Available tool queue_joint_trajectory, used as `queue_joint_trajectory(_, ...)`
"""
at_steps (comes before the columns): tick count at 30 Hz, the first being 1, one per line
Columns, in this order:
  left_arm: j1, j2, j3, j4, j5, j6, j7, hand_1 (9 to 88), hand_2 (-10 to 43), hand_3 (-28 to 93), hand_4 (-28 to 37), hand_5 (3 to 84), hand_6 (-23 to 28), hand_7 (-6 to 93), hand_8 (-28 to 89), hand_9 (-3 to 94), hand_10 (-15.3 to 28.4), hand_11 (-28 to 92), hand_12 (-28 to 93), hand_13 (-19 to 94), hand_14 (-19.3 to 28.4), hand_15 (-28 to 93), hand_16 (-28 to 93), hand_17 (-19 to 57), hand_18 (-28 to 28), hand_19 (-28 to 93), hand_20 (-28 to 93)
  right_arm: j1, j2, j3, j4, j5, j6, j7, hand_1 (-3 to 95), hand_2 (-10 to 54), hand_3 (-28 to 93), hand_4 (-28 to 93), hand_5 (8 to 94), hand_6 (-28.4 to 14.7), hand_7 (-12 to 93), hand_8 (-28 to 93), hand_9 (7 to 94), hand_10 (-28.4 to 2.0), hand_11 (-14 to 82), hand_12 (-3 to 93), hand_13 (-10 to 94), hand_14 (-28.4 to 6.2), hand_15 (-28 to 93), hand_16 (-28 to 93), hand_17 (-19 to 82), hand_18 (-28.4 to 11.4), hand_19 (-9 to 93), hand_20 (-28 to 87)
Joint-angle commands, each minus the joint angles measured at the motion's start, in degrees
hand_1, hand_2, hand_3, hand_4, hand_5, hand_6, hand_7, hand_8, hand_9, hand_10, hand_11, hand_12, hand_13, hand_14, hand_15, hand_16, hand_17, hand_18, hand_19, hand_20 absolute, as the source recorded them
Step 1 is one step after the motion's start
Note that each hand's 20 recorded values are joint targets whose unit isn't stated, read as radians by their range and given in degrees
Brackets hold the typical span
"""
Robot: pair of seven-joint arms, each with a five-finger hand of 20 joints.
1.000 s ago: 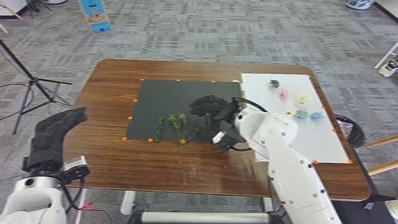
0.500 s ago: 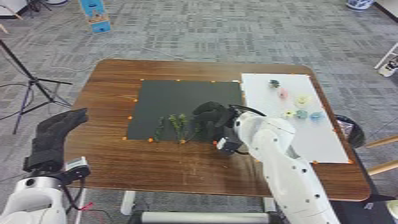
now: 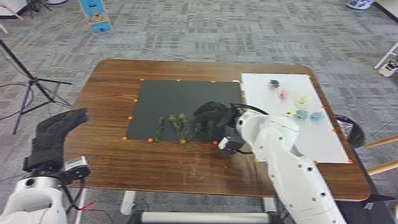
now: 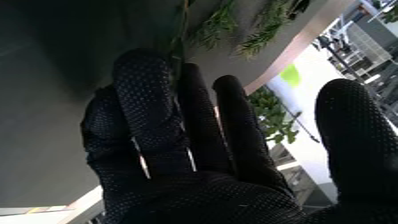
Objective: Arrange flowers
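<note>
Holding the right hand (image 4: 222,195) nearly straight, with thumb wide, probably to admit the stem (image 4: 182,31) by its fingertips; no grip evident.

Some green sprigs (image 3: 179,123) are lying on the dark mat (image 3: 178,95); pink, yellow and blue flowers (image 3: 302,100) are on the white sheet (image 3: 315,145).

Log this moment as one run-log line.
arrange flowers | right hand: open, beside green sprigs on dark mat | left hand: open, at table's left edge | small flowers: on white sheet
</note>
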Motion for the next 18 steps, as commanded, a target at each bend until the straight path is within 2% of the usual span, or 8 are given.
queue_joint_trajectory(1, 0.3, -0.5, -0.14, -0.23, -0.07, 0.11, 0.12, 26.4, 7.6, 71, -26.4, 50.4, 3.6, 19.4, -8, 48.0, 12.4, 26, 15, 35, 13.2, 14, 2, 4.9, 7.7, 7, 15, 0.52, 1.06, -0.23, -0.95, -0.05, -1.11, 0.25, 16.5, 11.1, 65, -9, 37.3, -4.7, 13, -6, 50.7, -15.3, 6.1, 10.1, 63, -20.5, 63, 37, 28, -28.4, 72, 62)
queue_joint_trajectory(16, 0.64, -0.75, -0.09, -0.43, -0.39, 0.6, 0.46, 26.3, 7.6, 71, -26.5, 50.4, 3.6, 19.3, -8, 48.0, 12.5, 26, 15, 35, 13.3, 14, 1, 4.8, 7.8, 7, 15, 0.8, 1.35, -0.78, -1.28, -0.33, -2.2, -0.2, 16.5, 10.9, 64, -9, 38.5, -4.7, 13, -6, 51.1, -15.5, 6.1, 10.1, 63, -20.6, 63, 38, 28, -28.4, 72, 63)
queue_joint_trajectory(18, 0.41, -0.68, -0.03, -0.32, -0.31, 0.34, 0.34, 26.3, 7.6, 71, -26.5, 50.4, 3.6, 19.3, -8, 47.9, 12.4, 26, 15, 35, 13.3, 14, 1, 4.8, 7.8, 7, 15, 0.81, 1.39, -0.77, -1.64, -0.37, -2.29, -0.12, 16.5, 10.9, 64, -9, 38.6, -4.7, 13, -6, 51.0, -15.5, 6.1, 10.1, 63, -20.6, 63, 37, 28, -28.4, 72, 63)
